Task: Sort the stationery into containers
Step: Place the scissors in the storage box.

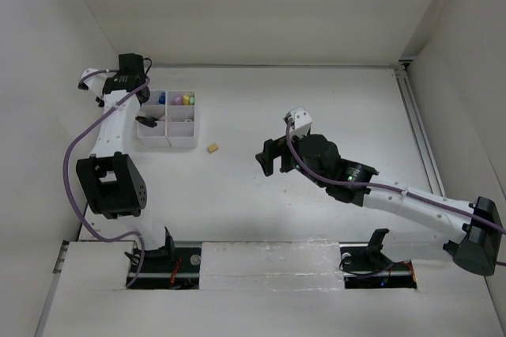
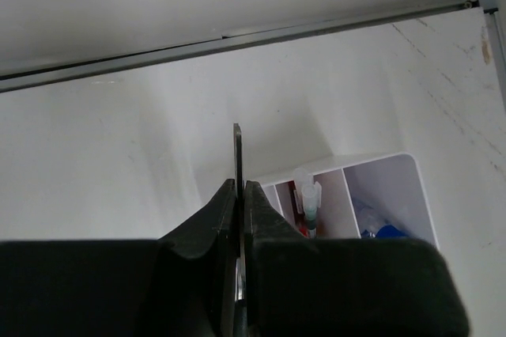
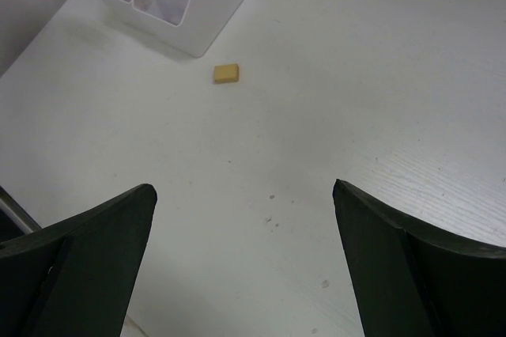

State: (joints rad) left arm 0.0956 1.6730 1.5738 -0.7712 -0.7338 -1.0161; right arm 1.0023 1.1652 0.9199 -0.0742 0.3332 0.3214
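Note:
My left gripper (image 2: 239,185) is shut on a thin dark blade seen edge-on, the scissors (image 2: 236,151), whose tip sticks out past the fingertips. It hangs over the left side of the white organizer tray (image 2: 379,161), which stands at the table's left (image 1: 168,141). A clear-capped pen (image 2: 310,202) and a blue-capped bottle (image 2: 387,231) stand in its compartments, and pink, yellow and green markers (image 1: 183,100) in another. A tan eraser (image 1: 212,147) lies on the table right of the tray, also seen ahead of my right gripper (image 3: 226,73). That gripper (image 3: 245,195) is open and empty.
The back wall and a metal rail (image 2: 237,40) run close behind the tray. White side walls enclose the table. A rail (image 1: 417,131) lines the right edge. My left arm's wrist (image 1: 129,68) sits at the tray's far-left corner.

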